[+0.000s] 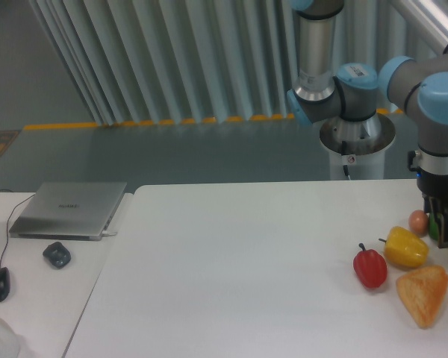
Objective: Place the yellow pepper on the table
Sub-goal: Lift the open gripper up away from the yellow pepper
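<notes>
The fixed camera shows the glossy lobed yellow bell pepper point(405, 247) resting on the flat white table point(231, 268), between the red pepper point(370, 268) and the orange-tan bread wedge point(423, 294); its long axis runs roughly left-right, stem end toward the left. The gripper point(442, 224) hangs well above the table holding nothing, though I cannot tell how wide the fingers stand. A low sideways sweep could nudge the pepper and roll it into its neighbours

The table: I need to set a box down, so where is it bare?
The table is bare from its left edge to the red pepper. The right end is crowded: yellow pepper, bread wedge, end effector above.
</notes>
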`<action>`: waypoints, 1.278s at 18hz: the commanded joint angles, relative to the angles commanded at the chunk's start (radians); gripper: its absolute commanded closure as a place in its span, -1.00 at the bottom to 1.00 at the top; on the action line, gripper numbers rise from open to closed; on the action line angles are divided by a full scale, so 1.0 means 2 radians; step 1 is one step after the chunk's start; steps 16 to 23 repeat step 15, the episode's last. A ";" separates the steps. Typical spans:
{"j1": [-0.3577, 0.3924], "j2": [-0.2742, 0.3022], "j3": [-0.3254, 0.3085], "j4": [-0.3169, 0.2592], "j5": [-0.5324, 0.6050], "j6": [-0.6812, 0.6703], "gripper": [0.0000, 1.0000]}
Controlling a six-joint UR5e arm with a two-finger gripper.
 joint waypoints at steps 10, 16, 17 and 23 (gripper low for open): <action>0.025 -0.028 0.038 -0.010 -0.004 0.041 -1.00; 0.028 -0.029 0.036 -0.013 -0.004 0.041 -1.00; 0.028 -0.029 0.036 -0.013 -0.004 0.041 -1.00; 0.028 -0.029 0.036 -0.013 -0.004 0.041 -1.00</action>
